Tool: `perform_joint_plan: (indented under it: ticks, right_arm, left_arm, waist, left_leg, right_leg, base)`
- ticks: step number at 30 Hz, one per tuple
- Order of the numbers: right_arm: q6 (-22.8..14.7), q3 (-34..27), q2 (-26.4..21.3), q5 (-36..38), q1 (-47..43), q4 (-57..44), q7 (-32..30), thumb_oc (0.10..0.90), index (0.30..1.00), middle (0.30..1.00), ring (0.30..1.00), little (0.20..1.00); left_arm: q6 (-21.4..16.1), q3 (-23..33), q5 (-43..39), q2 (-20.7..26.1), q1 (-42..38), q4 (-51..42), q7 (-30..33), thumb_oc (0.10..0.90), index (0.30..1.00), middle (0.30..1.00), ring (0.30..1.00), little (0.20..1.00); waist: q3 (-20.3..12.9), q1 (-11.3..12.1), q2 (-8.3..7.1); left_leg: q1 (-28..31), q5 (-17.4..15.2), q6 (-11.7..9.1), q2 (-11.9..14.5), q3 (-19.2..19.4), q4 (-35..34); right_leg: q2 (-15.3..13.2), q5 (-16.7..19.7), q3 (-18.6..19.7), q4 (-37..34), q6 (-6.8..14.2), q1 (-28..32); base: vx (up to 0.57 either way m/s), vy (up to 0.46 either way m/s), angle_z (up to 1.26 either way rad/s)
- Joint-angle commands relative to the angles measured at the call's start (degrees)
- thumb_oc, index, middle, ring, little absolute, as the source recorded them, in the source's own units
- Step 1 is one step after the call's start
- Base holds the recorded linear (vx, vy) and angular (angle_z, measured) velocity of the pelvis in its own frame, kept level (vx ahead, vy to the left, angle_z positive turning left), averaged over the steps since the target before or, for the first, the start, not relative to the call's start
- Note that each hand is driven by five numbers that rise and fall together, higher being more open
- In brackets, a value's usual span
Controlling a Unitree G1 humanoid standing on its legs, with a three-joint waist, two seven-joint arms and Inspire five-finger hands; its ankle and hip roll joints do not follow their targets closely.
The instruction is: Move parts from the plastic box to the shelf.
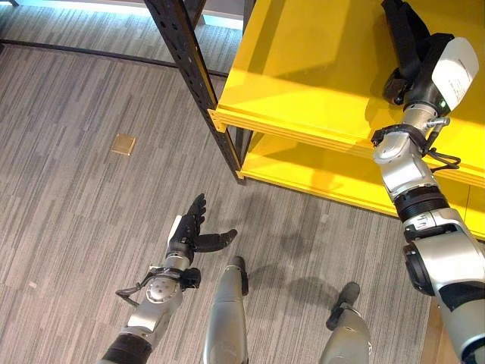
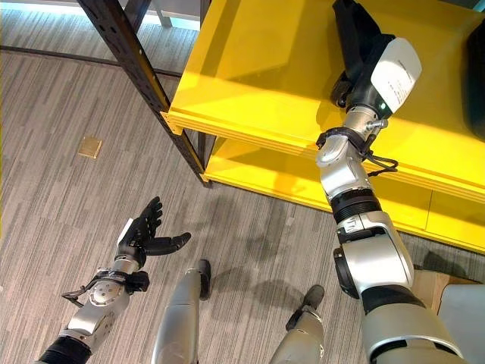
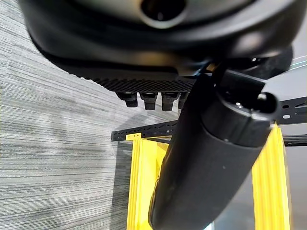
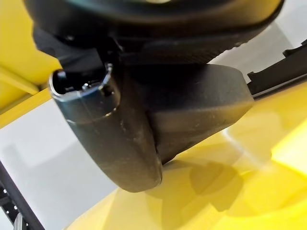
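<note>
My right hand (image 1: 408, 36) reaches up over the upper board of the yellow shelf (image 1: 303, 76), its arm stretched across the board's front edge. In the right wrist view a dark blocky shape (image 4: 201, 105) lies against the thumb (image 4: 112, 143) above the yellow board; I cannot tell whether it is a part. A dark object (image 2: 476, 76) rests on the upper board at the far right. My left hand (image 1: 193, 231) hangs low over the carpet at the lower left, open and empty, with its fingertips (image 3: 148, 99) pointing towards the shelf.
A black perforated upright (image 1: 189, 68) carries the shelf's left corner. A lower yellow board (image 1: 303, 171) lies beneath the upper one. A small brass floor plate (image 1: 123, 143) sits in the grey striped carpet. A pale grey surface (image 2: 464, 322) shows at the bottom right.
</note>
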Motion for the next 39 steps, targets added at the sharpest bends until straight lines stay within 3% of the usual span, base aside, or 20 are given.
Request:
perform_joint_plan:
  ticks: [1, 37, 38, 39]
  right_arm:
    - [-3.88, -0.55, -3.44, -0.01, -7.27, -1.1, -5.47, 0.4, 0.3, 0.3, 0.3, 0.3]
    - [-4.44, -3.85, -2.71, 2.25, -5.26, -2.14, -8.09, 0.4, 0.3, 0.3, 0.3, 0.3]
    - [-4.61, -3.69, -2.44, 2.11, -5.07, -2.44, -7.75, 0.549, 0.509, 0.509, 0.509, 0.509]
    - [-4.9, -3.78, -2.1, 2.24, -5.01, -2.85, -7.64, 0.549, 0.509, 0.509, 0.509, 0.509]
  left_arm:
    - [-5.56, -0.22, 0.44, 3.8, 0.44, -6.09, 1.05, 0.9, 1.0, 1.0, 1.0, 1.0]
    - [-5.48, 0.38, 0.93, 4.73, 1.2, -6.69, 1.12, 0.9, 1.0, 1.0, 1.0, 1.0]
    - [-5.51, 0.57, 1.09, 4.73, 1.38, -6.55, 1.12, 0.9, 1.0, 1.0, 1.0, 1.0]
    - [-5.51, 0.6, 1.14, 4.68, 1.33, -6.53, 1.11, 0.9, 1.0, 1.0, 1.0, 1.0]
  waist:
    - [-3.89, 0.57, -0.96]
    - [-4.25, -0.33, -0.21]
    - [-4.28, -0.32, -0.24]
    - [-4.28, -0.36, -0.27]
  left_leg:
    - [-0.42, 4.73, -1.62, 0.73, 0.46, -3.85]
    - [-1.3, 4.34, -1.82, 1.16, 0.88, -3.1]
    - [-1.42, 4.32, -1.81, 1.18, 0.88, -3.03]
    - [-1.45, 4.29, -1.83, 1.17, 0.87, -3.03]
  right_leg:
    - [0.67, -7.48, 3.38, 11.22, 0.06, 3.27]
    - [1.05, -7.6, 4.37, 11.2, 0.24, 2.36]
    - [1.08, -7.64, 4.39, 11.24, 0.19, 2.28]
    - [1.07, -7.67, 4.42, 11.24, 0.19, 2.25]
  base:
    - [0.0, 0.0, 0.0]
    - [0.0, 0.0, 0.0]
    - [0.0, 0.0, 0.0]
    - [0.01, -0.01, -0.04]
